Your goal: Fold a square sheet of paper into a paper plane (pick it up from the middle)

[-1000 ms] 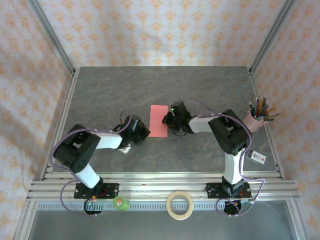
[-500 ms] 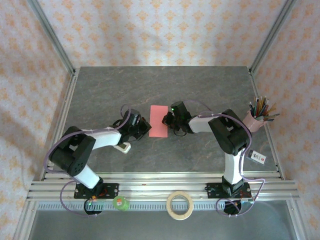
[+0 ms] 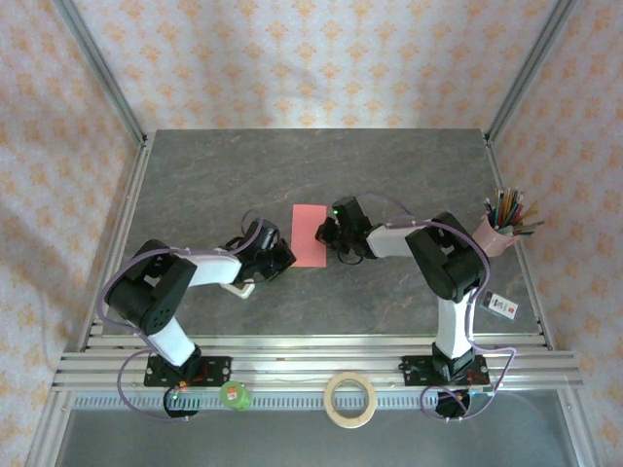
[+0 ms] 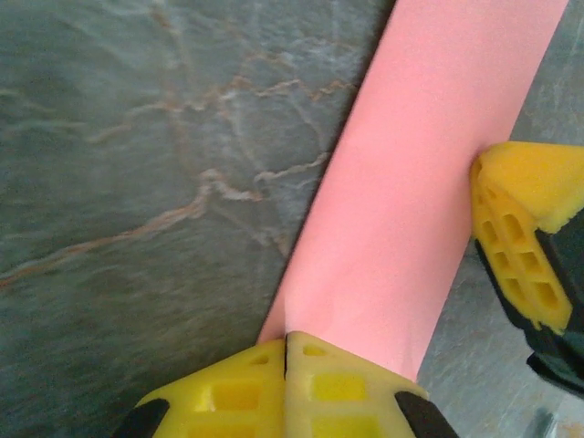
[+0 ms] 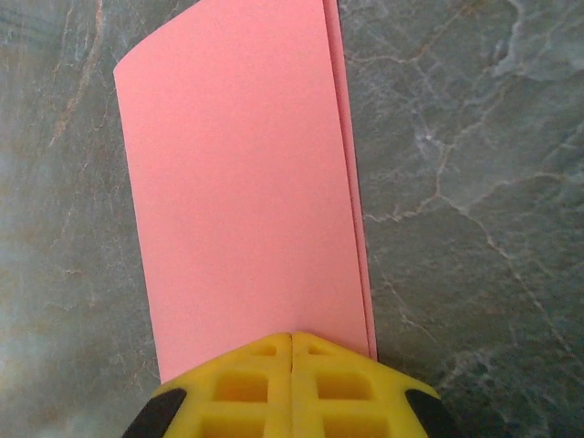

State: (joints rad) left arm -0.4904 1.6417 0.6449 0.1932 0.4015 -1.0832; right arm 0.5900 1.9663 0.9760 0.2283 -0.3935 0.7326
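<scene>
The square sheet of paper (image 3: 310, 234) is pink-red and lies folded in half on the grey table, a narrow rectangle with two layers showing along one long edge (image 5: 351, 182). My left gripper (image 3: 283, 256) is shut, its yellow tips (image 4: 286, 342) resting on the paper's near left corner (image 4: 429, 182). Opposite it, my right gripper (image 3: 327, 234) is also shut, with its tips (image 5: 292, 339) down on the paper's right side. The right gripper's yellow fingers (image 4: 516, 237) show at the paper's far edge in the left wrist view.
A small white gadget (image 3: 241, 286) lies by the left arm. At the right edge stands a pink cup of pens (image 3: 499, 232), with a small card (image 3: 500, 305) nearer me. A tape roll (image 3: 350, 399) and a green item (image 3: 235, 394) sit below the front rail.
My left gripper edged up along the paper's left side, then came back down to its near corner. The right gripper and the paper have stayed put.
</scene>
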